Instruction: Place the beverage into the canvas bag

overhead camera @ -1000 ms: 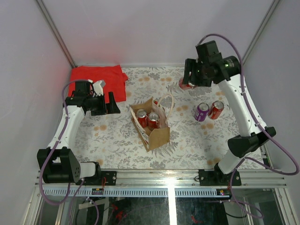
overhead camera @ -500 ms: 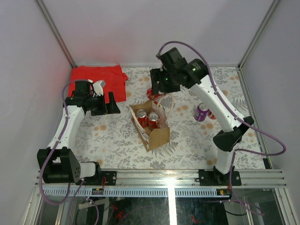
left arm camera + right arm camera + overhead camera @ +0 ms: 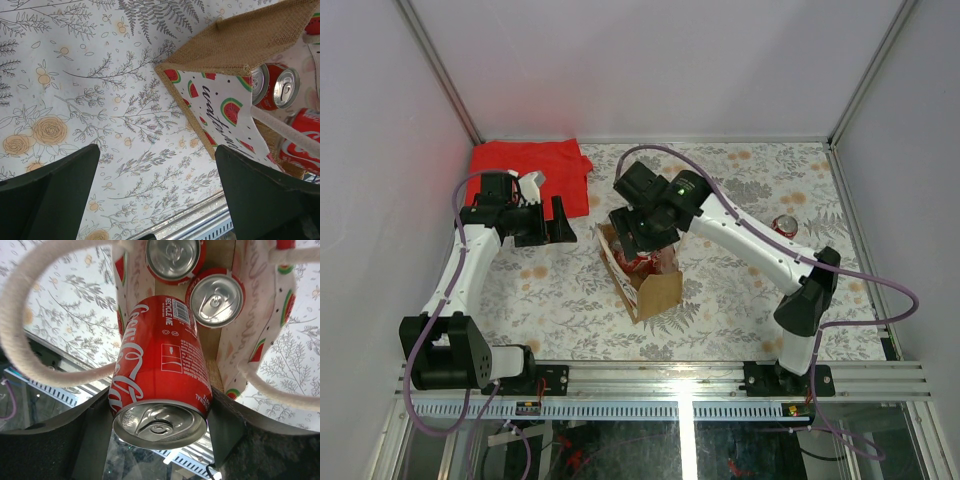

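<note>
Right gripper [image 3: 162, 405]: fingers partway shut, held the red can [image 3: 159, 360] above the canvas bag [image 3: 235, 40].
Left gripper [image 3: 156, 160]: wide open, held nothing.

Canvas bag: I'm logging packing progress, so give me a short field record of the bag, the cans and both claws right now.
bag: canvas bag, upright, mouth open
cans inside: two red cans, upright, tops showing
held can: red cola can, gripped by right claw, over the bag mouth, not yet released
left claw: open, empty, over the tablecloth beside the bag
loose on table: one red can and one purple can, right of the bag
</note>
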`<state>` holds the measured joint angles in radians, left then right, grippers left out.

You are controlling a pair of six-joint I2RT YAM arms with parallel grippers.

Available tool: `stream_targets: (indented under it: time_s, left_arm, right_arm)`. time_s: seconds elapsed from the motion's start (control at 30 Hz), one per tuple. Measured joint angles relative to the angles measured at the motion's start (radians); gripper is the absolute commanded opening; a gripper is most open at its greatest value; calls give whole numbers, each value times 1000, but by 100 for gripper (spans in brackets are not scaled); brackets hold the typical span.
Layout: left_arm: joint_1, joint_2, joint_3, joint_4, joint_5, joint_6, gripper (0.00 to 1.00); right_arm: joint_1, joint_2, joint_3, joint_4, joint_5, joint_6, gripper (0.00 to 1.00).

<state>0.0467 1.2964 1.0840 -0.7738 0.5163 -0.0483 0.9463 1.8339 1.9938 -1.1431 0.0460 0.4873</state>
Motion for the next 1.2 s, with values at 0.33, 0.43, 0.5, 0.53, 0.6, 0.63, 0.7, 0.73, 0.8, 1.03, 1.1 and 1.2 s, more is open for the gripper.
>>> stream_targets:
  time_s: [0.33,0.43,0.5,0.53,0.6,0.63,0.7,0.73,0.8,1.03,1.1,1.2]
  left_arm:
    - [0,1,0,0,0,0,100]
    - [0,1,0,0,0,0,100]
    - [0,1,0,0,0,0,100]
    - [0,1,0,0,0,0,100]
    - [0,1,0,0,0,0,100]
    - [0,1,0,0,0,0,100]
    - [0,1,0,0,0,0,100]
    - [0,1,0,0,0,0,100]
    - [0,1,0,0,0,0,100]
    - [0,1,-9,1,0,0,100]
    - [0,1,-9,1,0,0,100]
    - [0,1,-9,1,0,0,100]
  right_arm:
    - [16,0,-68,41,16,13,0]
    - [21,4,-68,54,16,12,0]
    - [25,14,-68,61,16,11,0]
    - [27,22,-68,64,15,11,0]
    - [30,47,-68,68,14,11,0]
    - [30,62,-68,71,13,11,0]
    - [31,88,-68,74,12,11,0]
    - [31,100,-68,76,9,11,0]
    - [32,114,-68,74,4,11,0]
    - [33,119,-69,72,5,9,0]
    - [33,122,-69,72,5,6,0]
    - [33,140,-67,72,3,0,0]
